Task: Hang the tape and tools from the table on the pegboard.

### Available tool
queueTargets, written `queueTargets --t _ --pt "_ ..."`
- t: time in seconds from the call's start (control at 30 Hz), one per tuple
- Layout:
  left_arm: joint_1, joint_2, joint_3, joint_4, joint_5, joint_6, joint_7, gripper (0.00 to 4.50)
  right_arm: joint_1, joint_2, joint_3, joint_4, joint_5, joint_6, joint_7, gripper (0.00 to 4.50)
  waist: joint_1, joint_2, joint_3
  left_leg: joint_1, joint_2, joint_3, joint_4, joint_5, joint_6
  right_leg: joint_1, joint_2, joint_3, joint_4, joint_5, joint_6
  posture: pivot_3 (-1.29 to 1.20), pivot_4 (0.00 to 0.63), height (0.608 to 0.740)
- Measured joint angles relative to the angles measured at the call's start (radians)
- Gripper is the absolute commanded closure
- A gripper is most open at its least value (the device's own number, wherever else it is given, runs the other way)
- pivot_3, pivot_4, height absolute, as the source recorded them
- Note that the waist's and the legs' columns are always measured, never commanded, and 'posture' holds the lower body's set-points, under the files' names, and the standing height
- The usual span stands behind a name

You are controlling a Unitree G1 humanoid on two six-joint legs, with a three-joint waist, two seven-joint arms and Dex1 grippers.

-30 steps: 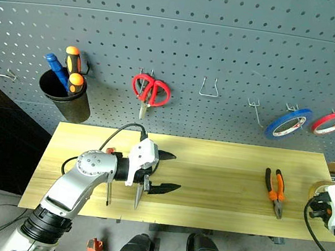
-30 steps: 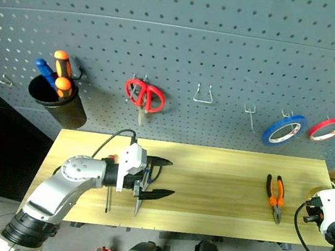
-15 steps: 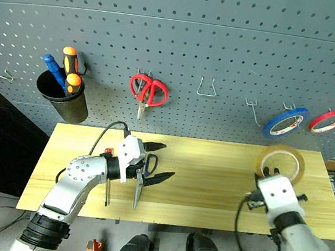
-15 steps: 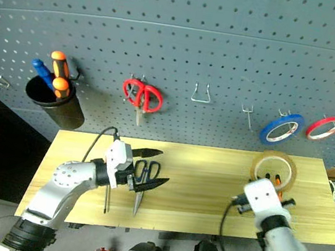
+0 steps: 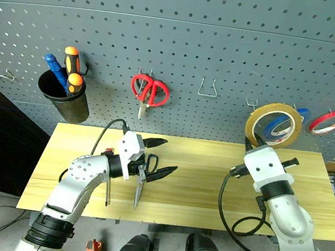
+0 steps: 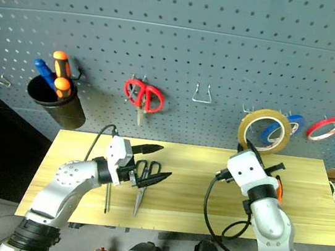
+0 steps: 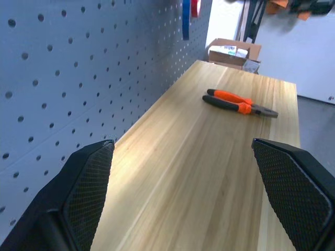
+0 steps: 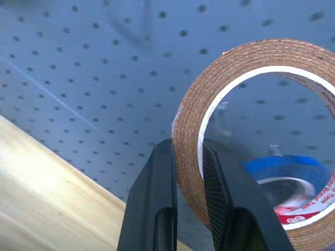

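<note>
Up against the dark grey perforated pegboard (image 5: pixel 186 34), our right hand (image 8: pixel 187 172) is clamped on the wall of the thin translucent yellow tape ring (image 5: pixel 272 123), held upright just in front of the blue tape roll (image 5: pixel 293 121). We should steer the ring's opening over the bare metal hook (image 5: pixel 255 106) beside it, and let go only once it hangs. Our left hand (image 5: pixel 160 157), fingers spread, hovers over the dark-handled scissors (image 5: pixel 141 181) on the light wooden counter (image 5: pixel 204 174).

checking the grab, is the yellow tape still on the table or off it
Off it: the yellow tape is held upright in front of the pegboard, its band pinched between the right gripper fingers.
</note>
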Motion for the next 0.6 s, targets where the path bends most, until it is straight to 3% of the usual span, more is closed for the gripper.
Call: queueTargets --t 0.3,0.47,0.6 --pt "-0.029 -0.037 -0.022 -0.004 0.001 0.004 0.024 0.0 -0.102 0.034 -0.008 0.214 0.066 -0.106 0.022 4.09 -0.002 0.0 0.0 0.0 0.0 0.001 0.0 0.0 0.0 -0.001 0.0 0.0 0.001 0.0 0.0 0.02 0.231 0.74" --pt "-0.045 -0.061 -0.027 -0.008 0.0 0.003 0.036 0.0 -0.106 0.036 -0.025 0.226 0.067 -0.144 0.022 2.46 -0.002 0.0 -0.001 0.0 0.0 0.001 0.0 0.0 0.0 -0.001 0.0 0.0 0.001 0.0 0.0 0.01 0.228 0.74" --pt "-0.046 -0.063 -0.03 -0.012 -0.001 0.005 0.04 0.0 -0.015 0.038 -0.018 0.2 0.056 -0.164 0.02 1.24 -0.002 0.0 -0.002 0.0 0.0 0.002 0.0 0.0 0.0 -0.001 -0.001 0.0 0.001 0.0 0.0 0.01 0.229 0.74"
